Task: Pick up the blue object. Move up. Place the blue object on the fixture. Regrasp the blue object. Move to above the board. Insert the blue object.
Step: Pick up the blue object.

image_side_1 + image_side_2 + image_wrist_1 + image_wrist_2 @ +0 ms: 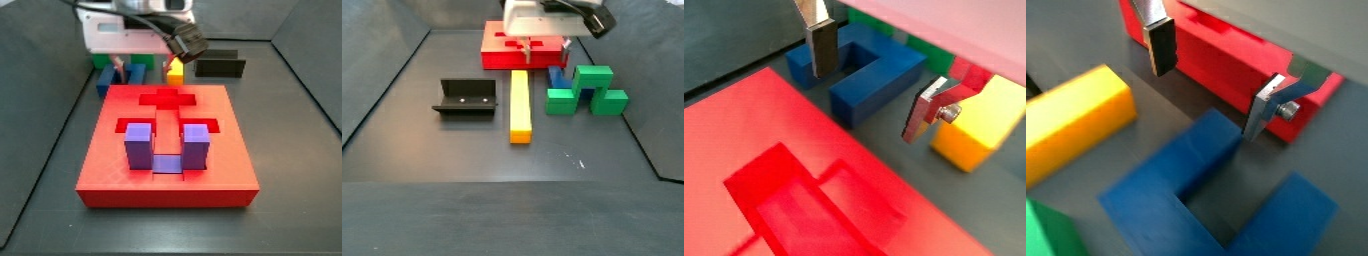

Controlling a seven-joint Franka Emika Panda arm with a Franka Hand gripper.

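Fingers (822, 45) of the gripper (871, 82) are spread wide apart, and nothing is pinched between them. In both wrist views one silver finger hangs on each side of one prong of the blue object (862, 72), which lies flat on the dark floor (476, 150). The gripper (1211, 85) hovers low over the block, and its pads do not touch it.

The blue object (1220, 190) is a U-shaped block. Its two prongs lie flat along the floor with an open slot between them, not standing up. In a side view the blue object (556, 77) sits just beside the red board (523, 45), between it and the green stepped block (588, 89). The long yellow bar (520, 105) lies near it, on the other side.

The board (167, 145) has a cross-shaped hole, and a purple U-shaped block (166, 146) stands in one of its other holes with its prongs up. The fixture (465, 98) stands well apart, past the yellow bar, with nothing on it.
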